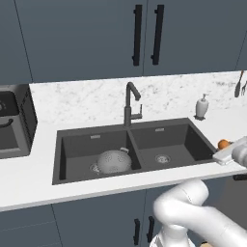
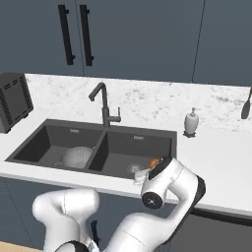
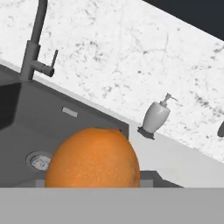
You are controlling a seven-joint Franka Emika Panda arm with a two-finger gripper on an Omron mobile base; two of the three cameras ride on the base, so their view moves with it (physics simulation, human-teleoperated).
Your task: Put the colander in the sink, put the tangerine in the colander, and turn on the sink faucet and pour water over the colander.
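Sink [image 1: 77,144]: dark double basin set into the white counter [image 1: 29,183], round metal drain [image 1: 162,158] in the right basin. Colander [image 1: 114,161]: silver-grey, dotted with holes, lying in the left basin near the divider, dome side up as far as can be told (also seen in the right base view, same basin). Faucet [image 1: 129,103]: dark gooseneck, standing behind the divider between the two basins, small lever on its side, no water seen running. Tangerine [image 3: 92,160]: bright orange, close against the hand camera, above the front right part of the sink; in the left base view a small orange spot at the right rim of the sink, next to the white wrist. Claw [image 2: 153,164]: set around the tangerine at roughly half its spread, fruit held between the fingers, fingertips themselves hidden behind it. Soap dispenser [image 1: 201,107]: white bottle, upright on the counter, right of the faucet, against the marbled backsplash. Dark appliance [image 1: 12,123]: far left on the counter. Cupboard doors with black bar handles [image 1: 137,34] above.
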